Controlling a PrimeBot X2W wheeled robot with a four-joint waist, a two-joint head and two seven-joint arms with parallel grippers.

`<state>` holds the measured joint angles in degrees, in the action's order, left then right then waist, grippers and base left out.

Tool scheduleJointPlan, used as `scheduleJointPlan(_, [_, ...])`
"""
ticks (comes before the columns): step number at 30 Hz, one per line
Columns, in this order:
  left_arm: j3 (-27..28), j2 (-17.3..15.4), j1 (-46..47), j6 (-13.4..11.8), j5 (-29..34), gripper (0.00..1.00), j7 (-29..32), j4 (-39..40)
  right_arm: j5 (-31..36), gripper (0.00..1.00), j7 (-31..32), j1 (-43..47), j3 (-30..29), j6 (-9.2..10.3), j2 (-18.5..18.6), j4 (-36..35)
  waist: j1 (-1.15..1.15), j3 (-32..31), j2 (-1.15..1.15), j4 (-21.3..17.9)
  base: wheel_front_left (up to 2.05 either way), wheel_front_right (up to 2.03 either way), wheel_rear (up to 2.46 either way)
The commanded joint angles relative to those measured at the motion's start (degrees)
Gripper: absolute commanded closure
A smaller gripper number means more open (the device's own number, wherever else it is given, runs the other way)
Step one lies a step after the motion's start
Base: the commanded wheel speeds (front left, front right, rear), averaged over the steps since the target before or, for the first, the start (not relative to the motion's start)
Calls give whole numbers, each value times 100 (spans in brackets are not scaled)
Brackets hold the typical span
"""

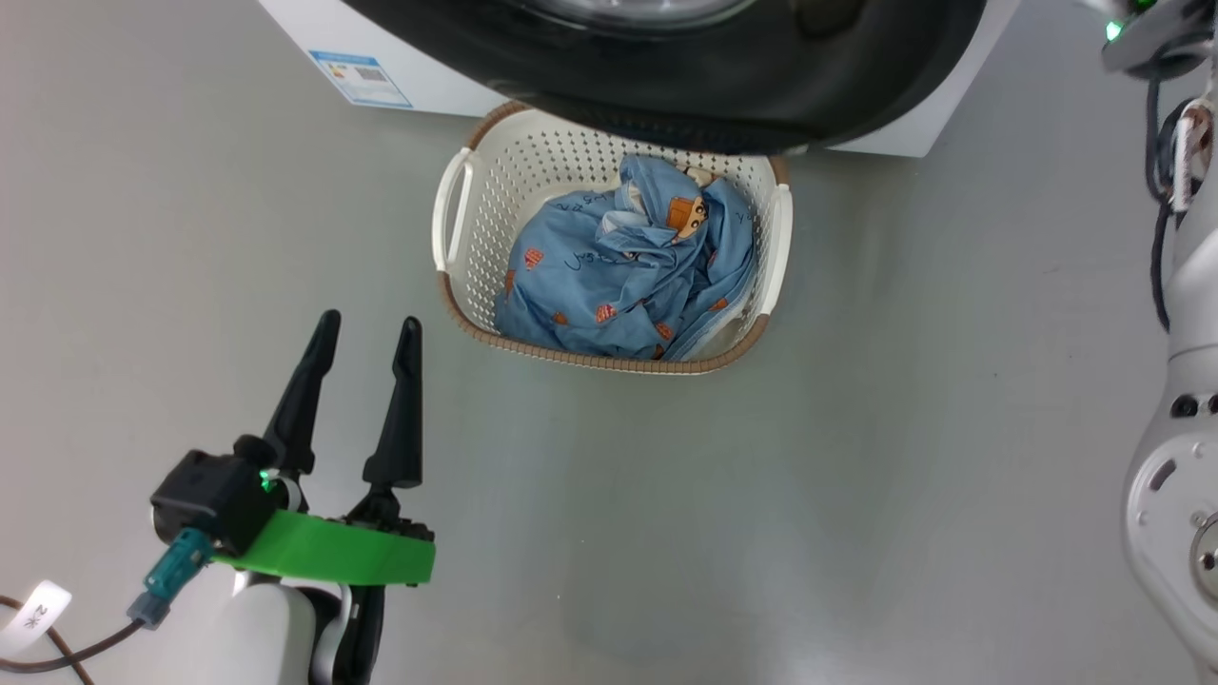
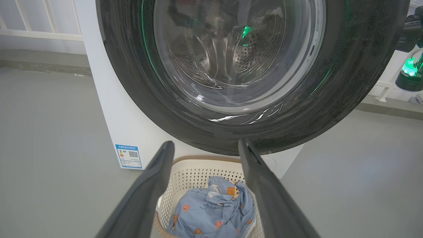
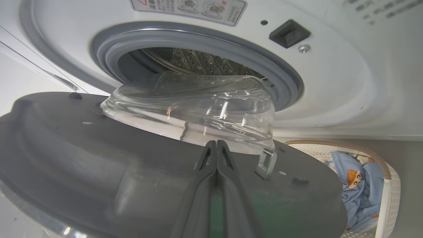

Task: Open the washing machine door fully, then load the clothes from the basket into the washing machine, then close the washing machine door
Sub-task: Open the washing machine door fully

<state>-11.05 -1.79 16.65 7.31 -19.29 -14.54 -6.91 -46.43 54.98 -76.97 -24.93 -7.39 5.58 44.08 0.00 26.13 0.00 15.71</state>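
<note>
Under washing machine door (image 1: pixel 761 86) edge — basket (image 1: pixel 485 238) far rim, clothes (image 1: pixel 618 276) inside; left hand (image 1: pixel 369 319) wide, well apart; right hand (image 3: pixel 216 145) pinched closed.

Light bright, even; soft shadow under door (image 1: pixel 666 86) on floor (image 1: pixel 904 428). Green glints + white glare on glass (image 2: pixel 231 66). Wrist views bowed at edges.

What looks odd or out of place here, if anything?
Nothing is spilled or broken. The washing machine door stands only part open, overhanging the far end of the basket, with the clothes heaped inside.
</note>
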Motion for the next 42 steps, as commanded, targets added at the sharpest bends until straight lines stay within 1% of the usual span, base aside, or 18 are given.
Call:
scheduleJointPlan(1, [216,-133,-73,18,60,0,-46,155,-94,100,117,69,172,-10,-268,-174,0,-46,0,-18,0,0,0])
scheduleJointPlan(10, [276,-156,-138,18,103,0,-46,171,-910,100,612,721,969,-10,-269,-550,0,-235,0,-70,0,0,0])
scheduleJointPlan(16, [319,-190,-233,18,150,0,-46,200,-1679,100,900,1257,1746,-10,-269,-851,0,-455,0,-103,0,0,0])
scheduleJointPlan(23, [374,-232,-405,18,199,0,-46,220,-2649,100,1036,1886,2643,-10,-269,-1265,0,-737,0,-131,0,0,0])
scheduleJointPlan(30, [456,-240,-554,18,253,0,-46,234,-3653,100,857,2412,3480,-10,-269,-1425,0,-962,0,-144,0,0,0])
scheduleJointPlan(34, [481,-247,-612,18,272,0,-46,239,-4155,100,621,2627,3990,-10,-270,-1422,0,-1042,0,-138,0,0,0])
scheduleJointPlan(35, [481,-247,-612,18,272,0,-46,239,-4155,100,621,2627,3990,-10,-270,-1422,0,-1042,0,-138,0,0,0])
scheduleJointPlan(42, [578,-258,-696,18,303,0,-46,260,-5001,100,165,2875,4899,-10,-270,-1412,0,-1119,0,-128,0,0,0])
